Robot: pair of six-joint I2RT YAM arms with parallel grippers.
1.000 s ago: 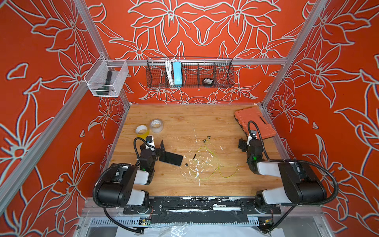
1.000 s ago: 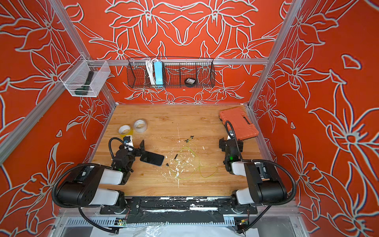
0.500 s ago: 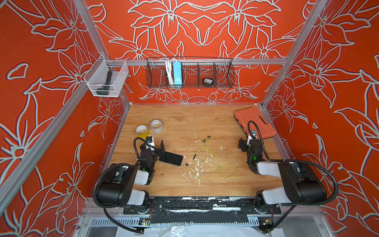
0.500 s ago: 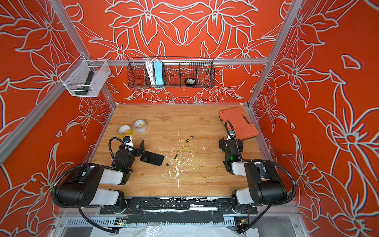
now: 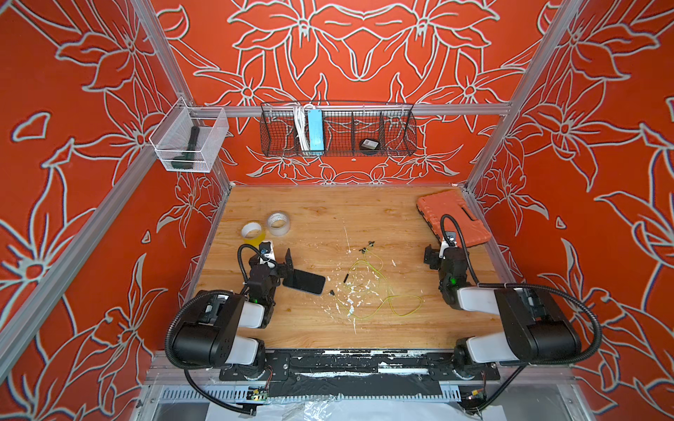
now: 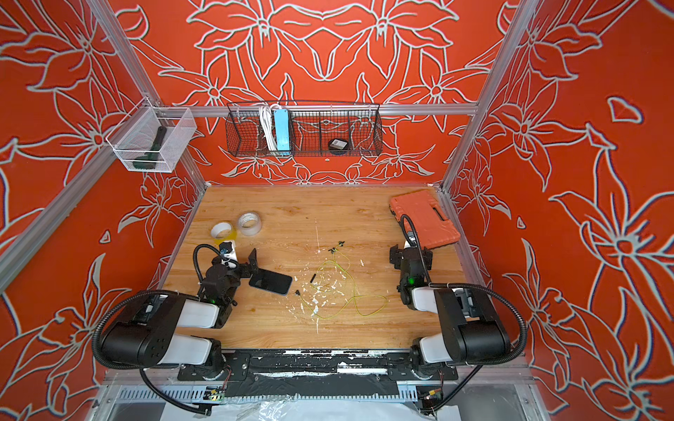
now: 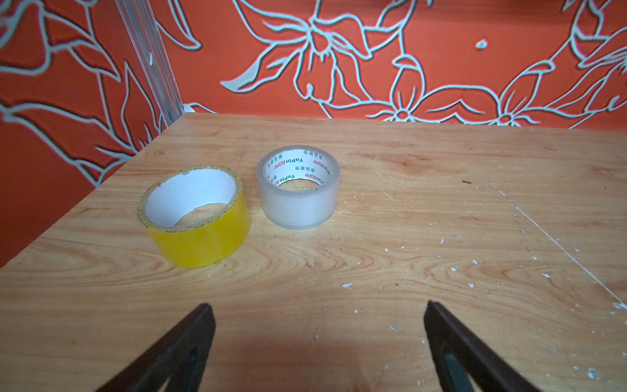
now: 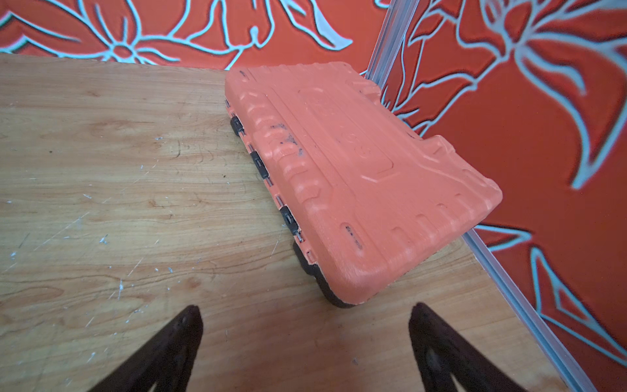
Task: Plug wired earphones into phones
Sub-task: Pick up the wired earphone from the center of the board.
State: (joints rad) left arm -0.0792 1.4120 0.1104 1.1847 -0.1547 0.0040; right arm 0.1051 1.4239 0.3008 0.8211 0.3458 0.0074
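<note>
Not started: earphones (image 5: 381, 277) lie loose on tabletop (image 5: 328, 211), unplugged, beside phone (image 5: 304, 281). Left pincer (image 7: 317, 305) and right pincer (image 8: 305, 305) spread, empty.

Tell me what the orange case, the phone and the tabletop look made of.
The orange case: moulded plastic, matte, with a ribbed, scuffed lid and dark hinge clips. The phone: glossy dark face, probably glass, since it reflects light. The tabletop: wood-grain surface, perhaps laminate or veneer, scratched and flecked white.
</note>
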